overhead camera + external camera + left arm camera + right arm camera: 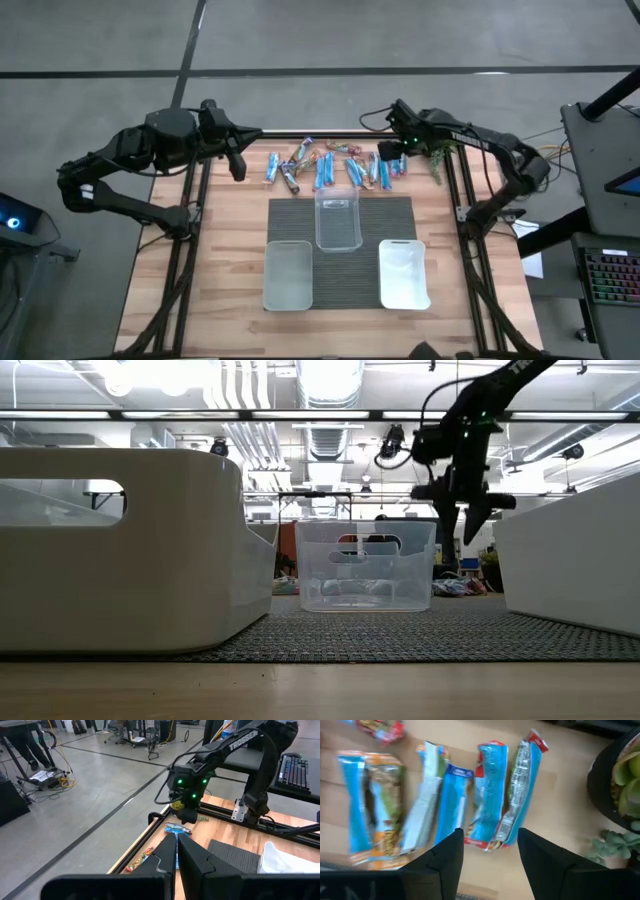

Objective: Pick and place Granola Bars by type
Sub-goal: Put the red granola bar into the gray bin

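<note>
Granola Bars (325, 165): in a loose row along the 12 o'clock edge of the bench (225, 260), all outside the tubs.
Right claw (487, 852): fingers apart, holding nothing, hanging just above blue bars at the 1 o'clock end of the row.
Left claw (240, 168): clenched and empty, at 11 o'clock by the other end of the row.
Tubs (338, 218): three on the dark mat (400, 222), toward 6 o'clock from the bars.
Green plant (437, 157): at 1 o'clock, beside the right claw.

Wooden table (230, 260): mat (395, 215), Granola Bars (325, 165)
</note>
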`<state>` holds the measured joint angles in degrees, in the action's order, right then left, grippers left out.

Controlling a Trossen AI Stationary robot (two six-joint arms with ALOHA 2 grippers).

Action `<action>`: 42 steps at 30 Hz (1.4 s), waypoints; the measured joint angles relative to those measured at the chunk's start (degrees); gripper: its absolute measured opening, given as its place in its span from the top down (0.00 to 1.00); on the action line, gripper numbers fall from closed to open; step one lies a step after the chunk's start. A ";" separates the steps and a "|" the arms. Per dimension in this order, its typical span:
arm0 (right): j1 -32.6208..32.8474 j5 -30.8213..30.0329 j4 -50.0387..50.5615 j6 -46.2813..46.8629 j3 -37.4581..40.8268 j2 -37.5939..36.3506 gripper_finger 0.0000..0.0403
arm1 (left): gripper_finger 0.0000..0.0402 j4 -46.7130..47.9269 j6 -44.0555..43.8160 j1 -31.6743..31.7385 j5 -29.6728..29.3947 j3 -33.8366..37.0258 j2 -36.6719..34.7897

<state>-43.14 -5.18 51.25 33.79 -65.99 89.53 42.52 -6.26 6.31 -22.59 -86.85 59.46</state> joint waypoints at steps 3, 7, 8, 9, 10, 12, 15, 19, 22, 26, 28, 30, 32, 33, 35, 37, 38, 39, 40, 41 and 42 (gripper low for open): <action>1.73 -3.57 0.12 0.94 1.01 -3.35 0.56 | 1.00 0.08 0.00 -0.02 -0.01 0.00 0.00; 2.79 -4.34 -0.08 3.28 3.96 -8.42 0.56 | 1.00 0.65 0.00 0.00 0.00 0.00 0.00; 2.88 -4.37 -0.31 3.86 4.96 -9.50 0.56 | 1.00 0.61 0.00 -0.02 -0.02 0.00 0.00; 2.89 -4.39 -0.60 4.30 5.99 -10.47 0.56 | 1.00 0.63 0.00 -0.01 -0.01 0.00 0.00; 2.89 -4.37 -0.96 4.71 7.17 -11.46 0.56 | 1.00 0.62 0.00 -0.01 -0.01 0.00 0.00; 2.89 -3.90 -2.42 5.47 9.53 -13.28 0.56 | 1.00 0.61 0.00 -0.01 -0.01 0.05 -0.02; 2.97 -2.22 -4.50 6.54 13.20 -15.62 0.56 | 1.00 0.59 0.00 0.00 -0.01 0.39 -0.02; 4.28 -2.04 -8.09 6.59 16.80 -18.06 0.56 | 1.00 0.62 0.00 -0.02 0.00 1.25 -0.02; 5.55 -2.08 -10.49 6.59 18.79 -19.08 0.57 | 1.00 0.63 -0.13 -0.01 0.00 2.01 -0.02; 7.34 -3.29 -11.19 6.32 20.40 -19.38 0.59 | 1.00 0.61 -0.24 -0.01 0.00 2.27 -0.02; 8.01 -4.21 -11.45 5.89 20.91 -19.29 0.59 | 1.00 0.59 -0.24 -0.01 0.00 2.27 -0.07; 8.89 -5.52 -12.11 5.35 21.45 -19.31 0.60 | 1.00 0.59 -0.24 -0.02 0.00 2.27 -0.15; 9.86 -6.94 -13.13 4.73 21.80 -19.31 0.61 | 1.00 0.59 -0.24 -0.01 0.00 2.27 -0.22; 10.19 -7.35 -13.81 4.35 21.86 -19.32 0.61 | 1.00 0.59 -0.24 -0.01 -0.01 2.27 -0.24; 10.85 -8.43 -14.99 3.77 21.87 -19.33 0.62 | 1.00 0.58 -0.24 0.00 0.00 2.27 -0.26; 11.33 -9.68 -15.66 3.41 21.89 -19.31 0.62 | 1.00 0.59 -0.24 0.00 0.00 2.27 -0.31; 11.48 -10.20 -15.88 3.25 21.89 -19.30 0.62 | 1.00 0.59 -0.24 0.00 0.00 2.27 -0.33; 11.54 -10.51 -15.94 3.17 21.89 -19.31 0.63 | 1.00 0.57 -0.24 0.00 0.00 2.27 -0.35; 11.61 -10.68 -15.82 3.14 21.94 -19.31 0.63 | 1.00 0.59 -0.24 0.00 -0.02 2.27 -0.39; 11.68 -10.87 -15.68 3.13 22.03 -19.31 0.63 | 1.00 0.59 -0.31 0.00 0.00 2.27 -0.42; 11.68 -10.92 -15.64 3.15 22.24 -19.31 0.63 | 1.00 0.57 -0.46 -0.01 0.00 2.27 -0.44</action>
<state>-31.46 -16.10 35.61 36.93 -43.75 70.22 43.09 -6.72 6.30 -22.59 -84.58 59.02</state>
